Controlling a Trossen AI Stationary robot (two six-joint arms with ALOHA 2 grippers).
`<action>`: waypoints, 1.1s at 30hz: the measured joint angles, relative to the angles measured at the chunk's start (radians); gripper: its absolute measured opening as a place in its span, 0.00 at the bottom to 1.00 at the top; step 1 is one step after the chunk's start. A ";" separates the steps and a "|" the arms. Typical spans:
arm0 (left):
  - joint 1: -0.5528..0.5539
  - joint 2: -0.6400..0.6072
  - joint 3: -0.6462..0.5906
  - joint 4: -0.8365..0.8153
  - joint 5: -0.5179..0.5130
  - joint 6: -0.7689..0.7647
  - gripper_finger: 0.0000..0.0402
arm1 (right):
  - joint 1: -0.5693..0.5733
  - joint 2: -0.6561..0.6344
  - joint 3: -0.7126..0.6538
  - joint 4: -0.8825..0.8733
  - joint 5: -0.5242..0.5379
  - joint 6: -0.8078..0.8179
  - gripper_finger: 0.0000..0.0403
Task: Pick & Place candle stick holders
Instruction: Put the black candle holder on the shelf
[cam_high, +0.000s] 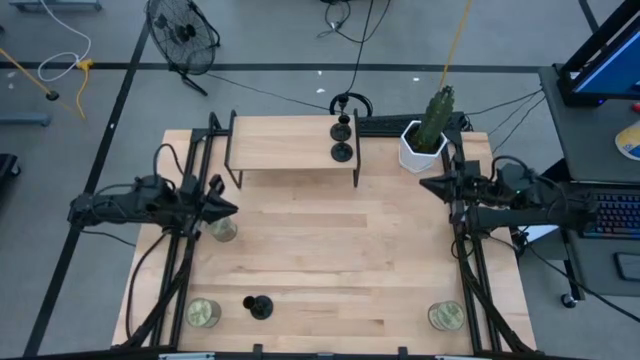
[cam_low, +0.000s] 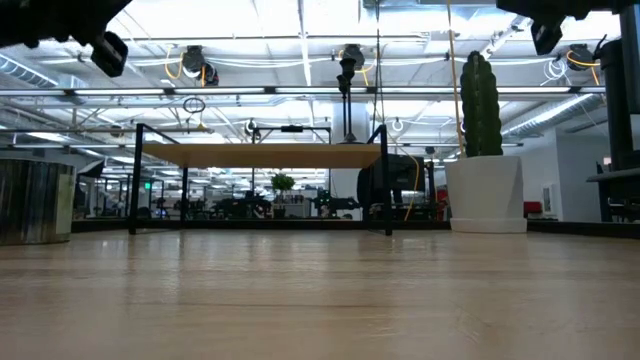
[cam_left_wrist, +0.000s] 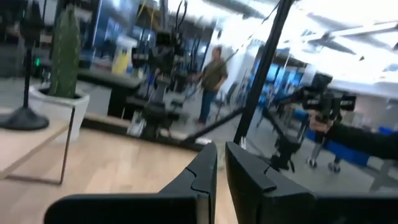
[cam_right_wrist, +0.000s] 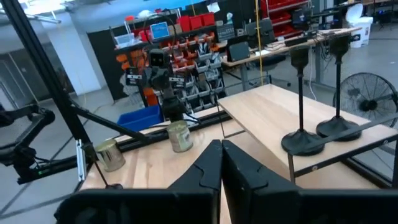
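The loose holder (cam_high: 259, 306) by the jar (cam_high: 203, 313) looked light, rigid, top-heavy; its thin stem suited gripping. Both hands (cam_high: 228, 208) (cam_high: 428, 185) were closed, empty.

potted cactus (cam_high: 430, 128), wooden shelf (cam_high: 285, 143), three jar candles (cam_high: 204, 313).

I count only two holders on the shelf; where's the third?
In the high view, the third candle stick holder stands near the table's front edge, left of centre, beside a jar candle.
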 joint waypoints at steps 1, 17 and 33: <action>0.000 0.022 0.027 -0.025 0.000 0.002 0.09 | 0.000 -0.008 -0.014 0.013 0.000 0.003 0.00; -0.134 0.527 0.414 -0.277 0.010 0.045 0.09 | 0.000 -0.090 -0.163 0.129 0.000 0.019 0.00; -0.491 0.906 0.839 -0.713 -0.168 -0.233 0.09 | 0.000 -0.147 -0.264 0.220 -0.002 0.023 0.00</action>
